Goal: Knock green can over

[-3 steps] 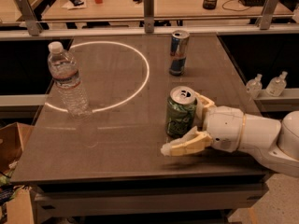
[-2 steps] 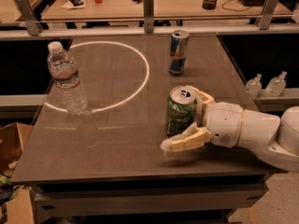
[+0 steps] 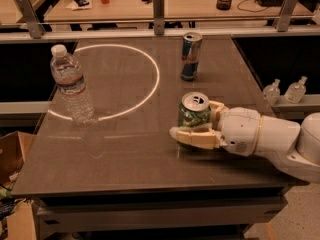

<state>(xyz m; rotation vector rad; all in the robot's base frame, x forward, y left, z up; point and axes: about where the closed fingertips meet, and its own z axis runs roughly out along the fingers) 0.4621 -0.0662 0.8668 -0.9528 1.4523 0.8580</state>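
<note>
Closing on green can, gripper is bringing near finger in against can's lower side, nearer than second ago; fingers are standing apart, can between them. Can is still standing upright at right-centre of bench. Contact is likely beginning; toppling shove is remaining.

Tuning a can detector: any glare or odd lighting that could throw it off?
Camera view: warm, dim light; a bright ring of glare lies on the table, left of the green can; the gripper, reaching in from the right, straddles the can and shades the tabletop beneath.
</note>
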